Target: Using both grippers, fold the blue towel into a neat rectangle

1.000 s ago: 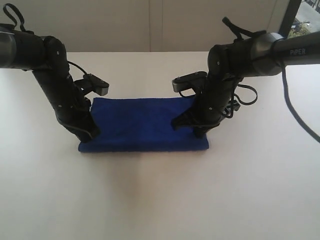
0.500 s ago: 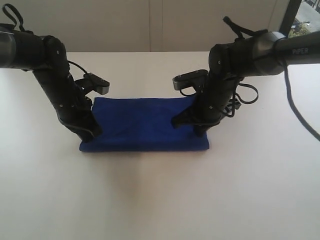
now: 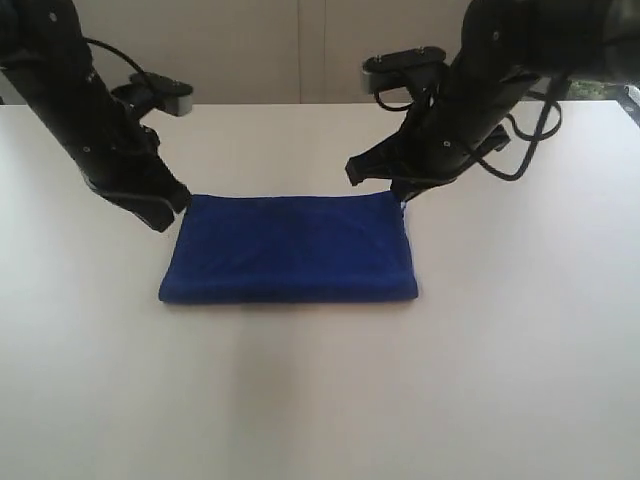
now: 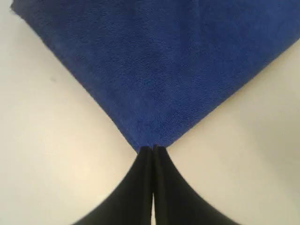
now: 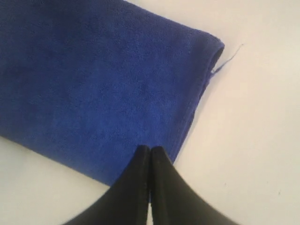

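Observation:
The blue towel (image 3: 290, 250) lies flat on the white table (image 3: 320, 400), folded into a rectangle. My left gripper (image 3: 170, 210) hangs above its near left corner, raised, shut and holding nothing. In the left wrist view the shut left gripper (image 4: 153, 148) points at a corner of the blue towel (image 4: 154, 70). My right gripper (image 3: 398, 190) hovers by the near right corner, also shut and holding nothing. In the right wrist view the shut right gripper (image 5: 150, 148) shows over the blue towel (image 5: 93, 84) near its short edge. A loose blue thread (image 5: 213, 71) sticks out at one corner.
The left arm (image 3: 90, 120) rises from the far left and the right arm (image 3: 480, 90) from the far right. A pale wall (image 3: 300, 50) stands behind the table's far edge. Bare tabletop lies in front of the towel.
Both arms have lifted almost straight up off the towel. The folded towel stays flat where it was.

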